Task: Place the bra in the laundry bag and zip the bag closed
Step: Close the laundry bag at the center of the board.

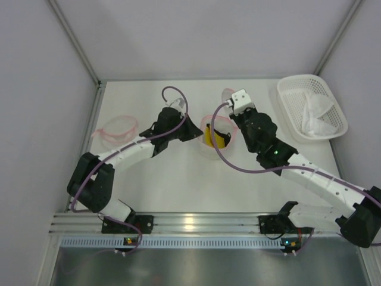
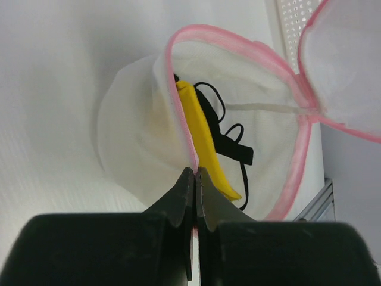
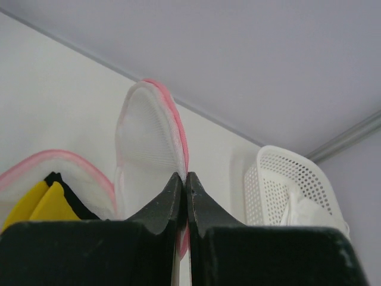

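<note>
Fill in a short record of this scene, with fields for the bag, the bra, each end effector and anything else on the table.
bag: white mesh, pink trim, centre, mouth open, not zipped
bra: yellow with black straps, inside the bag
left end effector: shut on the bag's rim
right end effector: shut on the flap, holding it up
basket: white, far right, holds a cloth
other: pink-rimmed mesh item, lying at the left
</note>
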